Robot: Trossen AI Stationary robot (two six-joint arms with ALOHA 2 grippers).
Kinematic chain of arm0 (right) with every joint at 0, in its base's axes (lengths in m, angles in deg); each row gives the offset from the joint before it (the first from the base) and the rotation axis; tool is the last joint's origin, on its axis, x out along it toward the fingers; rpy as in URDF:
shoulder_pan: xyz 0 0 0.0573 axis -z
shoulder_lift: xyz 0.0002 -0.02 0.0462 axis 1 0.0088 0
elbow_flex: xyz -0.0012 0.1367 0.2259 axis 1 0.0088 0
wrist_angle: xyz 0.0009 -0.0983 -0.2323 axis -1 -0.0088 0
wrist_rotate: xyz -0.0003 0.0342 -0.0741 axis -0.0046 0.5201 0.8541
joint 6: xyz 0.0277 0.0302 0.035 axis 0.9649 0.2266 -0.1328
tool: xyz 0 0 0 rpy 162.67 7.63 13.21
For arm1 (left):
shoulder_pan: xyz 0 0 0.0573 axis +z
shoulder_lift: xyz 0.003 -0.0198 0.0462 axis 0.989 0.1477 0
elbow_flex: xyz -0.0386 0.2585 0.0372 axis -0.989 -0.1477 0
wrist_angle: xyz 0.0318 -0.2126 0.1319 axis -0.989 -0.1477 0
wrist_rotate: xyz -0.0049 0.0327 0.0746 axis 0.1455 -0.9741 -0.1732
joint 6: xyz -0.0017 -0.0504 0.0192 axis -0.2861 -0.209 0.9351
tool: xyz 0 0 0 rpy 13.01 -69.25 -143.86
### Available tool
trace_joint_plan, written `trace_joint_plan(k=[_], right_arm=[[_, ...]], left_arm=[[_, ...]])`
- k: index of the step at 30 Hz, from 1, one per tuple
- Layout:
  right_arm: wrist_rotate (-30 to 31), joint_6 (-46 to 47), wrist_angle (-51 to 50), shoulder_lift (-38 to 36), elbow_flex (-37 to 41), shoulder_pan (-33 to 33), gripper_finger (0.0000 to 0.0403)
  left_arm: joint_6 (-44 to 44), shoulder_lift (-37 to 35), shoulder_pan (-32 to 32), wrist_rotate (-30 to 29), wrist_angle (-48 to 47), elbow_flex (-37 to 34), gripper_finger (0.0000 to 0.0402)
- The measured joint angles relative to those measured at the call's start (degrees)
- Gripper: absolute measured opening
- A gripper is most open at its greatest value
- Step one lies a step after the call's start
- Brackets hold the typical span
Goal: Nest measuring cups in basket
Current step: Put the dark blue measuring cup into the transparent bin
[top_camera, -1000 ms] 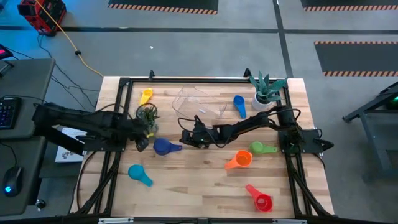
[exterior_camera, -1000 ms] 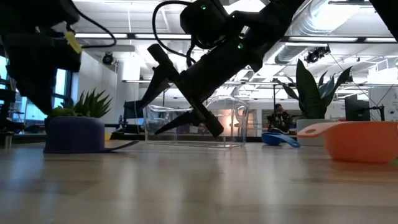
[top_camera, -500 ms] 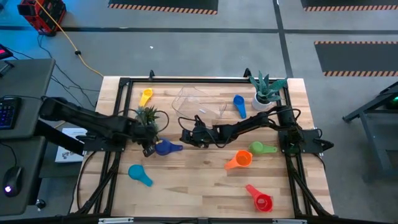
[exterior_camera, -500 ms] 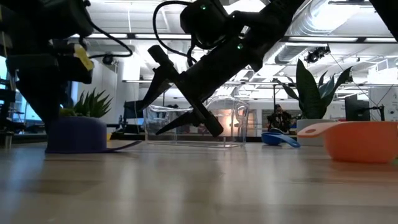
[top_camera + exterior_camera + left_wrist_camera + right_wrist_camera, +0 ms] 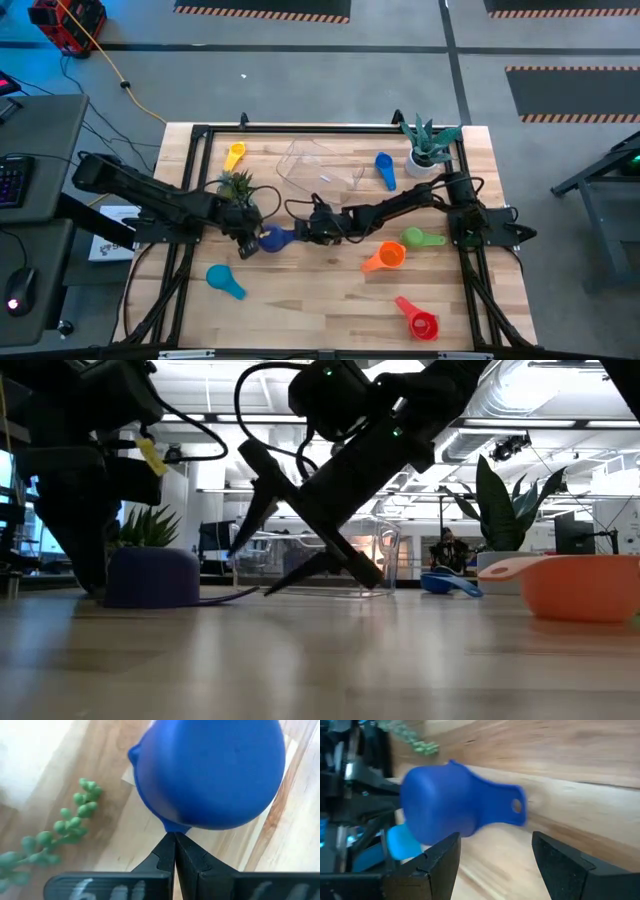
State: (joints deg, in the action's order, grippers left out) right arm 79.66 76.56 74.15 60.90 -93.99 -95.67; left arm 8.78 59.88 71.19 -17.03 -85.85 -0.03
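The dark blue measuring cup [image 5: 268,238] lies upside down on the table left of centre, rim down, its handle [image 5: 512,810] pointing toward the table's right. My left gripper [image 5: 248,244] is shut and stands at the bowl's left side, pointing steeply down. My right gripper [image 5: 302,228] is open just right of the cup; the handle's free end lies in front of the gap between its fingers, apart from both. The clear basket [image 5: 320,165] stands at the far middle with no cup in it. My left gripper meets the dark blue cup's bowl wall [image 5: 175,826] low down, on the side away from the handle, with the tips of its shut fingers [image 5: 167,851]. The fingers slant down from the table's left. The cup rests rim down on the table.
Loose cups lie about: yellow [image 5: 234,154] far left, blue [image 5: 385,168] far right, green [image 5: 420,238], orange [image 5: 385,256], red [image 5: 420,322], light blue [image 5: 224,281]. A small plant [image 5: 237,186] stands by my left arm, a white-potted plant [image 5: 430,148] at the far right.
My left gripper has come down and toward the table's right, up against the dark blue cup's bowl. The cup has slid a little toward the right along the table, staying rim down. My right gripper has tipped slightly lower toward the handle and stays open.
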Motion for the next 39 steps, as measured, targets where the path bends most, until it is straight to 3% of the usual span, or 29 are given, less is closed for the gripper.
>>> trace_joint_plan(k=[7,19,25,33,39], right_arm=[[3.3,-0.2,-1.3,0.0,0.0,0.8,0.0238],[-0.2,-3.7,-1.2,0.0,0.0,1.7,0.0238],[4.0,-2.5,-2.2,0.0,0.0,1.6,0.0238],[1.3,-4.2,-2.5,0.0,0.0,1.6,0.0238],[3.0,-3.7,-3.1,0.0,0.0,1.7,0.0236]], left_arm=[[0.0,1.6,-0.6,-0.3,0.7,0.0,0.0000],[0.0,1.6,-0.6,-0.5,1.8,0.0,0.0000],[0.0,1.6,-0.6,-0.7,3.4,0.0,0.0000],[0.1,1.6,-0.6,-0.7,4.4,0.0,0.0000],[0.1,1.6,-0.6,-1.7,4.4,0.0,0.0000]])
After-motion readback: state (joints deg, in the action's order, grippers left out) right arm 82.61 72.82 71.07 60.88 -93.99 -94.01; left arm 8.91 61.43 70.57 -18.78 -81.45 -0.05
